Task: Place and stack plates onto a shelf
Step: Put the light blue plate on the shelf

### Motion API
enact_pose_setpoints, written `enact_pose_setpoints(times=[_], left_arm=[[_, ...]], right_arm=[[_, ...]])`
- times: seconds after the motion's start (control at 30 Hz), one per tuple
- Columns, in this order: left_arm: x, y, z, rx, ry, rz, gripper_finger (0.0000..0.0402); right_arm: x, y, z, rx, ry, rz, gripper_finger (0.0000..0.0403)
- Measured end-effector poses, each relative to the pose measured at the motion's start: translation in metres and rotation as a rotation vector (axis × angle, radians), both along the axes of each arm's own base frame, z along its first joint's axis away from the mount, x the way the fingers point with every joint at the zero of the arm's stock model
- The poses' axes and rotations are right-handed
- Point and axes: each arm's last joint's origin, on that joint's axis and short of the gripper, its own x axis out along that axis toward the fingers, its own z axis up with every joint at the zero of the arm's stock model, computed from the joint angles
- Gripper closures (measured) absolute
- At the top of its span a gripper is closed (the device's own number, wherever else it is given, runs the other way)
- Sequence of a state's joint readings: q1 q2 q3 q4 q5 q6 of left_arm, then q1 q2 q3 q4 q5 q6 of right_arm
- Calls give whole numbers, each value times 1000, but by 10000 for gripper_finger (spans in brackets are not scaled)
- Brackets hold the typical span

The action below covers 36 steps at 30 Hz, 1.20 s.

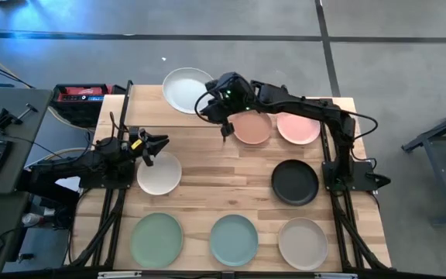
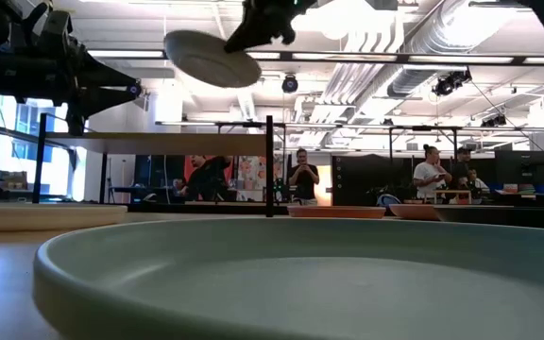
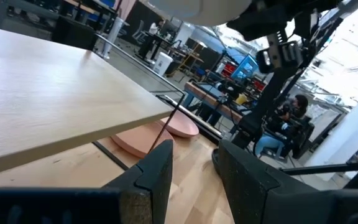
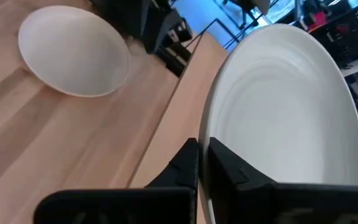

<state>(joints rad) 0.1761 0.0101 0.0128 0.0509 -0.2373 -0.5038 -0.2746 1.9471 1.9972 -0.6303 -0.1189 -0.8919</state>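
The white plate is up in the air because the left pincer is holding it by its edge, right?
Not quite. The right pincer is the one holding the white plate by its edge, up in the air, as the high view and the right wrist view show. The left pincer is open and empty, beside another white plate on the table.

Two dark, near-black jointed arms on black frame mounts at the table's left and right edges. Left gripper (image 1: pixel 159 144): matte black, with a small yellow marking just behind it; its fingers (image 3: pixel 157 171) are broad, blocky and smooth-faced. Right gripper (image 1: pixel 210 103): black housing with a small green light, thin black cables looping along the arm; fingers (image 4: pixel 185 163) angular, tapered
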Motion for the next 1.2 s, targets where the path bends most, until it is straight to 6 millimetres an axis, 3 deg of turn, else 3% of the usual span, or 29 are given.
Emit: enact_pose_setpoints(times=[0.43,1.2], left_arm=[[-1,1,0,-3,-2,49,282],[-1,2,0,-3,-2,64,282]], right_arm=[[21,-25,-54,63,131,-38,403],[19,-33,-84,123,294,-55,403]])
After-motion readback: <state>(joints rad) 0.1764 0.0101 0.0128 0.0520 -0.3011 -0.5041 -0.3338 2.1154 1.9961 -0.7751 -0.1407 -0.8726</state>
